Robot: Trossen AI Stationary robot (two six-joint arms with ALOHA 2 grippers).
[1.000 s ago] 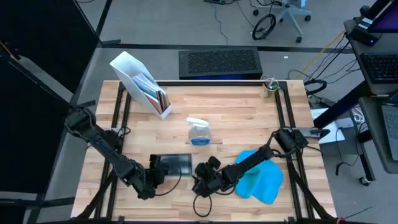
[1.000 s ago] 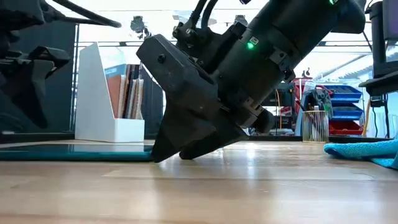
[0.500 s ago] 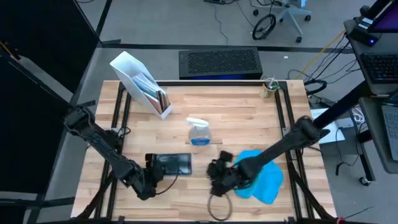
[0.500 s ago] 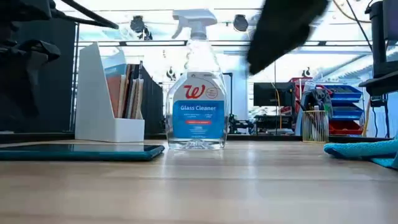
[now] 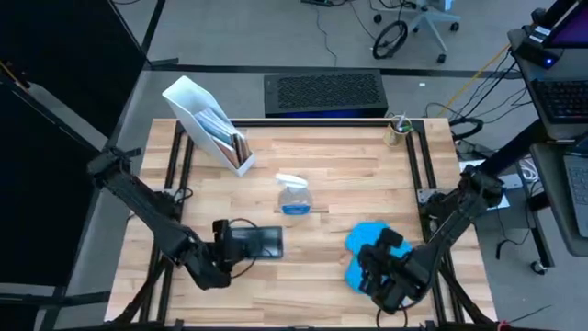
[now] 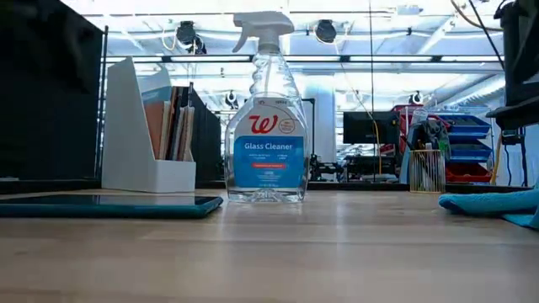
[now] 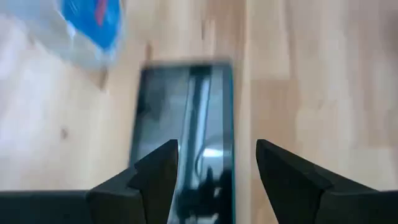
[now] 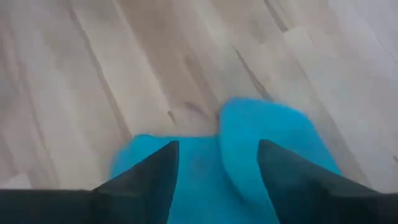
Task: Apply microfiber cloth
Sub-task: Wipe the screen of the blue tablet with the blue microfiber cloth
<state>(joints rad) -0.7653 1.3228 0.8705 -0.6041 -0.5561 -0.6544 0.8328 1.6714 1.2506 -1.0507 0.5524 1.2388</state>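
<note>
The right tool (image 8: 217, 180) hovered wide open over the microfiber cloth (image 5: 367, 241), which lay crumpled on the worktop (image 5: 349, 179). Dropping straight onto its raised fold should give a firm pinch. The left tool (image 7: 214, 180), also open, waited over the tablet (image 5: 260, 243).

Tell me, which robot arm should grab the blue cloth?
The right arm, probably. Its right gripper hangs open directly over the microfiber cloth. The left gripper is open over the tablet, farther away.
</note>
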